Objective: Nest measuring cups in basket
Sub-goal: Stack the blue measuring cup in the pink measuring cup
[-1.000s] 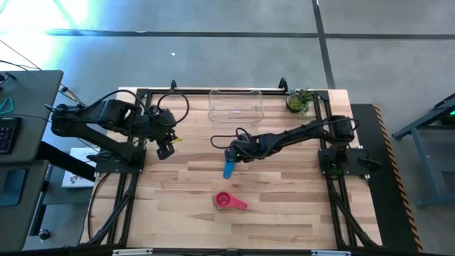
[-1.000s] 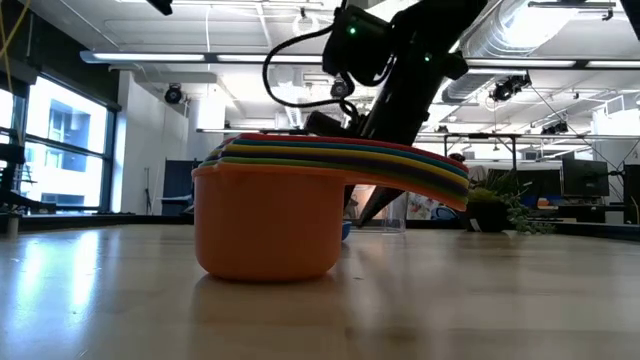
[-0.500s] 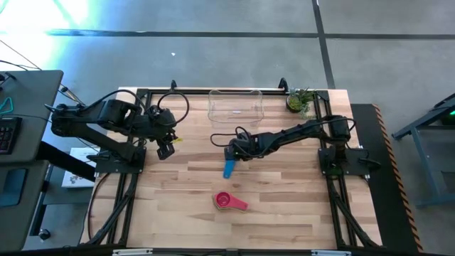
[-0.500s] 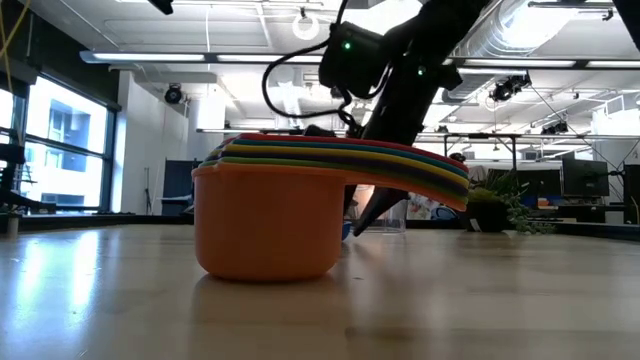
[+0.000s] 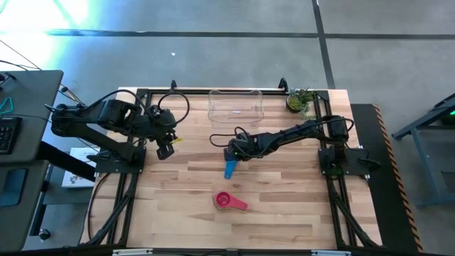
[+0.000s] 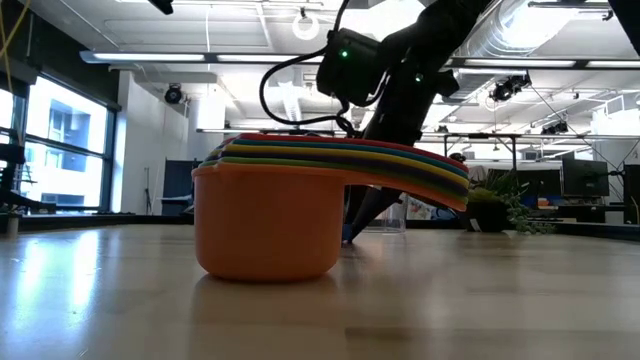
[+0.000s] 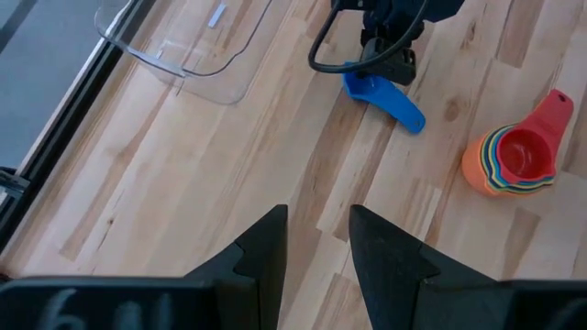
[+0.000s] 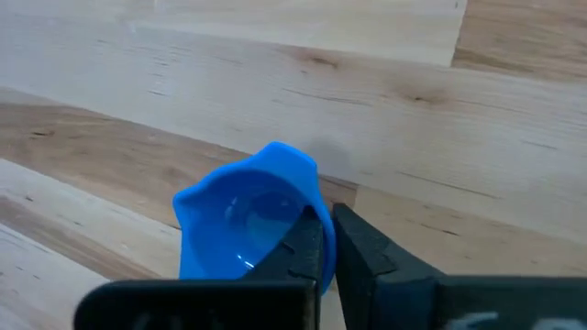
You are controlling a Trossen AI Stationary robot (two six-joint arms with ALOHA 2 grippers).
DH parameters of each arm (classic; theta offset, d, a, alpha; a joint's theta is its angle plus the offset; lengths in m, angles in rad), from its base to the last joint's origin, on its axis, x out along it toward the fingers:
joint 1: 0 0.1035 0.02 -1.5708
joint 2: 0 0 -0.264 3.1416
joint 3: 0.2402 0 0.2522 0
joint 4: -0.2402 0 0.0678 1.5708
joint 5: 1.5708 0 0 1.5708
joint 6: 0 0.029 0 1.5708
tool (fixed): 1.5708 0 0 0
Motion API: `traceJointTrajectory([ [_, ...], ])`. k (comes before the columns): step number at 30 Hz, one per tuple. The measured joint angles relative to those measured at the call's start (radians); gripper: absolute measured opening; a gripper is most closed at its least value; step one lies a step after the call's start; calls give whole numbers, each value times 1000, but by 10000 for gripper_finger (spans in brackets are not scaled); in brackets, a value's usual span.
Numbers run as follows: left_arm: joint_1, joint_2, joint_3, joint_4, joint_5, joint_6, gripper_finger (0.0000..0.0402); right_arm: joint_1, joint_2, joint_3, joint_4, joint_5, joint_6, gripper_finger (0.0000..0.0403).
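Observation:
A blue measuring cup (image 5: pixel 228 169) lies on the wooden table near its middle, bowl toward the far edge and handle toward the near edge. My right gripper (image 5: pixel 229 154) is shut on its bowl (image 8: pixel 243 225). A stack of nested measuring cups (image 5: pixel 224 201), orange outermost (image 6: pixel 268 225), rests on its base nearer the front, its handles pointing right. The clear basket (image 5: pixel 236 104) stands at the far edge. My left gripper (image 7: pixel 317 243) hangs open above the table's left side, holding nothing. My right gripper pinches the blue cup's bowl wall (image 8: pixel 323 240), one finger (image 8: pixel 301 249) inside the bowl and the other (image 8: pixel 359 255) outside it. The fingers slant down from the table's right side. The cup rests on the table.
A small potted green plant (image 5: pixel 300 101) stands at the far right corner, right of the basket. Black frame rails (image 5: pixel 128 192) run along both sides of the table. Bare wood lies between the blue cup and the basket.
My right gripper has sunk slightly onto the blue cup and its fingers have shut on the bowl's wall. The cup stays on the table where it was. The stack and the basket have not moved.

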Motion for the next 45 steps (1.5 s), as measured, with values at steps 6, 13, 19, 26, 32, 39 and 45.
traceJointTrajectory([
  [6,0,0,0,0,0,0,111,-1,5,36,-34,-22,-40,5],
  [13,0,0,0,0,0,0,111,-2,4,170,-217,4,-153,3],
  [19,0,0,0,0,0,-7,111,-22,4,304,-389,19,-299,3],
  [26,0,0,0,0,0,-10,111,-35,3,508,-570,7,-615,3],
  [32,0,0,0,0,0,-48,110,-34,2,663,-674,-55,-821,3],
  [39,0,0,0,-1,1,-137,110,7,1,731,-673,-135,-976,3],
  [45,0,0,0,-1,1,-153,110,68,6,732,-672,-142,-1001,3],
])
